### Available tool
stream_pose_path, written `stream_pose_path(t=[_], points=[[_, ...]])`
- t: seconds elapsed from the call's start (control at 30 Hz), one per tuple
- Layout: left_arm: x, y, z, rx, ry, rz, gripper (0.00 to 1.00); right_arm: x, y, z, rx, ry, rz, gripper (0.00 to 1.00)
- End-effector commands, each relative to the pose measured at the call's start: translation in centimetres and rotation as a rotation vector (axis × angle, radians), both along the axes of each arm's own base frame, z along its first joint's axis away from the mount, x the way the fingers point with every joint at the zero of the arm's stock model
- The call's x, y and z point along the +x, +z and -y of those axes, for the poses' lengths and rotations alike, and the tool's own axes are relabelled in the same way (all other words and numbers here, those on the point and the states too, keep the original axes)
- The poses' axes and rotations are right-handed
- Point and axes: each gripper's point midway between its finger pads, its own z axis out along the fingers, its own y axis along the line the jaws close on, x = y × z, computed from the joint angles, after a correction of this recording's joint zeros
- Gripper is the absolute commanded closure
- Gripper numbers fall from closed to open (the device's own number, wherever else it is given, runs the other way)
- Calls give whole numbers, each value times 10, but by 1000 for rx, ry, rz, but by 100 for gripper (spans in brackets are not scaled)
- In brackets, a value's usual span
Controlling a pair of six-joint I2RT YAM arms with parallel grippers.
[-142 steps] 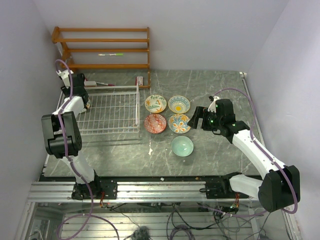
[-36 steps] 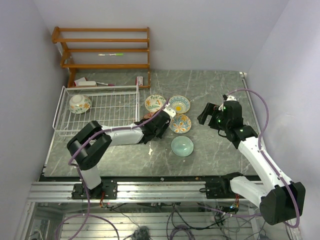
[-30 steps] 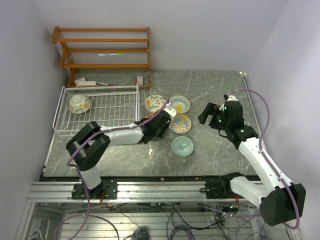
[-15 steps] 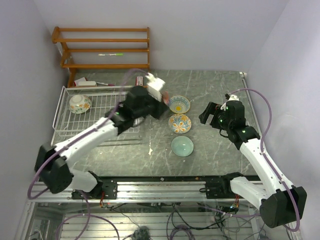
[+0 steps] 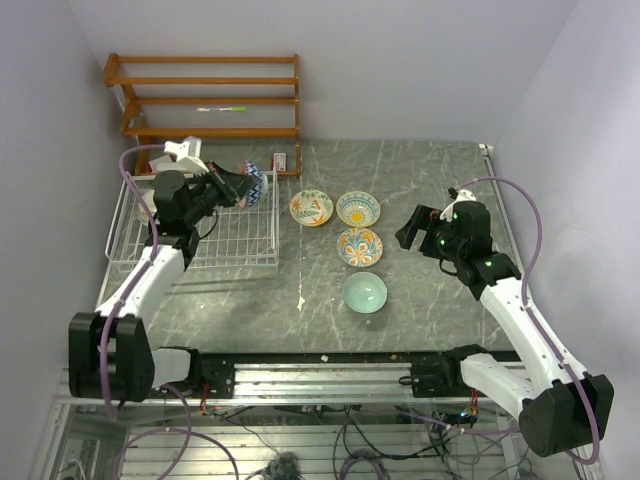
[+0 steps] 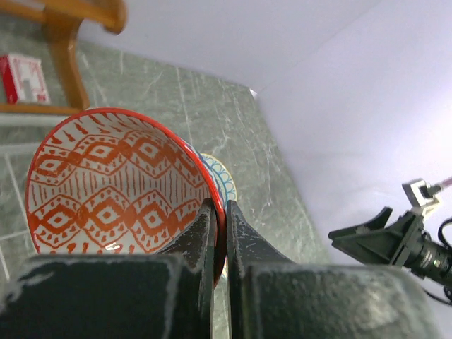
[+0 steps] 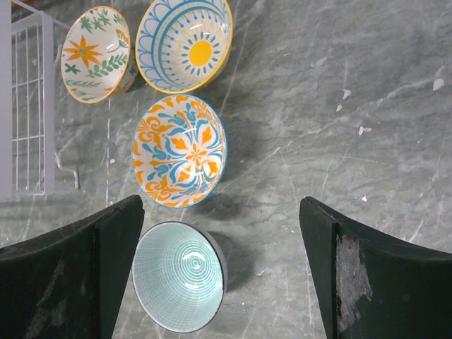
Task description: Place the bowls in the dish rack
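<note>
Left gripper (image 6: 219, 212) pinched the red bowl (image 6: 106, 191) by its rim, upper left; the rack (image 5: 235, 235) lay directly beneath.

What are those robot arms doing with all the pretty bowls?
They are loading bowls into the white dish rack. The left gripper has its jaws shut on the rim of the red patterned bowl, holding it tilted in the air by the rack's far right corner. The right gripper hangs open over the table, holding nothing. Four bowls wait there: teal bowl, orange-and-blue bowl, blue-and-yellow bowl, green-leaf bowl.
</note>
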Motion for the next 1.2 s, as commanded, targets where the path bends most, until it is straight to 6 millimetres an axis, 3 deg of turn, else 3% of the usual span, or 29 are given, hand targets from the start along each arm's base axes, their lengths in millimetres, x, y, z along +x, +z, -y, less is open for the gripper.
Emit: stream_pose_path(t=[0.0, 0.13, 0.5, 0.6, 0.67, 0.93, 1.17], points=[[0, 19, -10, -208, -68, 62, 93, -1, 4, 3, -10, 6, 25, 8], [17, -8, -19, -214, -38, -4, 93, -1, 1, 3, -10, 3, 18, 8], [51, -88, -16, -240, -33, -197, 93, 1, -7, 3, -10, -4, 5, 8], [56, -102, -12, -266, -59, -215, 93, 3, -9, 3, -11, -4, 1, 8], [61, -109, -21, -287, -44, -222, 93, 3, -12, 2, -11, -1, -4, 8], [65, -160, -41, -209, 48, -345, 93, 3, -16, 3, -19, 0, -11, 8], [56, -203, -69, -152, 138, -449, 85, 3, -16, 1, -14, 5, -13, 8]])
